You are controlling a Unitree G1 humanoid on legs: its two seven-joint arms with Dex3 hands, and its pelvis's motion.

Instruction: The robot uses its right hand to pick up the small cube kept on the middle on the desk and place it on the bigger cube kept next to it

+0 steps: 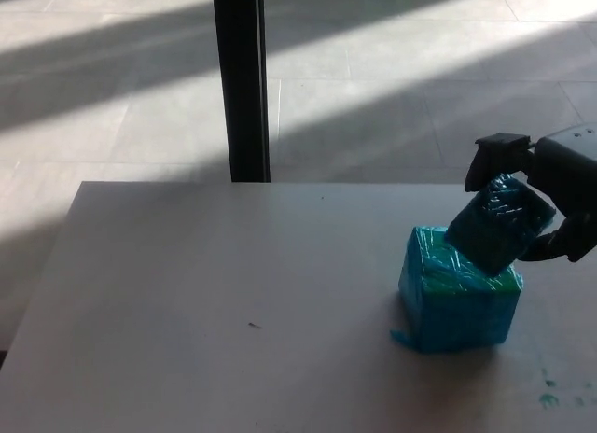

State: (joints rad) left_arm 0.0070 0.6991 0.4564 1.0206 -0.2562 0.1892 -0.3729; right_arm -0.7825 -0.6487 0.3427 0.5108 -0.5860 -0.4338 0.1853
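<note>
Above the big cube (459, 289), at its far right corner, the right hand (550, 202) holds the small cube (497, 224), its dark fingers (492, 160) closed on the block from behind and from the right side. The small cube is tilted, one corner pointing down toward the big cube's top; whether that corner already touches the top or hangs just clear of it I cannot tell from this angle. By my reading the carry is nearly over and the placing step is in hand. The next move calls for levelling the small cube so a flat face meets the top, shifting it a little toward the middle of the big cube, then lowering it and spreading the fingers without dragging it sideways. Set down as it is, tilted and near the edge, it could tip off the right side. The desk (215, 302) left of the big cube is bare but for a tiny dark speck (253, 326), and a few green smudges (548, 396) lie near and to the right of the big cube. A black post (239, 78) stands on the floor well behind and left of the big cube. None of these stands in the way. No left hand shows.
</note>
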